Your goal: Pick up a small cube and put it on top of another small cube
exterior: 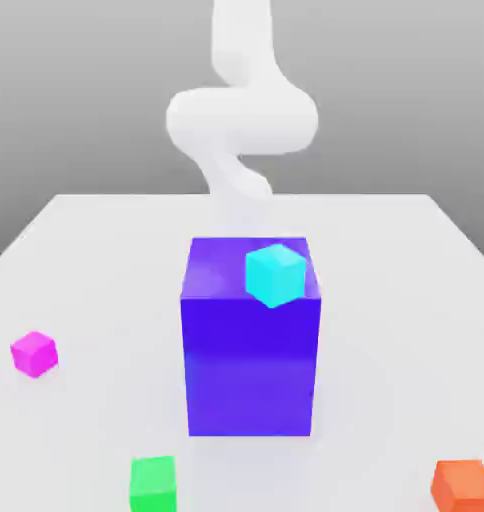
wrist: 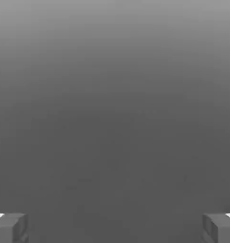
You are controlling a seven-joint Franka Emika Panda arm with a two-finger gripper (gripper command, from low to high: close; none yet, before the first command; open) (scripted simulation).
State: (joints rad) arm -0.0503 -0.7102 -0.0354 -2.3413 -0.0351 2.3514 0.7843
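The small magenta-pink cube (exterior: 34,353) lies on the white table (exterior: 96,260) near the exterior view's left edge, by itself. In the hand view my gripper (wrist: 115,228) is open: its two grey fingertips (wrist: 10,228) stand far apart with only plain grey background between them. The white arm (exterior: 241,120) rises behind the big blue-violet block, far from the magenta cube. A small green cube (exterior: 152,482) sits at the front, and a small cyan cube (exterior: 276,274) rests on top of the big block.
The big blue-violet block (exterior: 251,360) stands in the middle of the table between the arm and the front edge. A small orange cube (exterior: 463,486) sits at the front corner on the exterior view's right.
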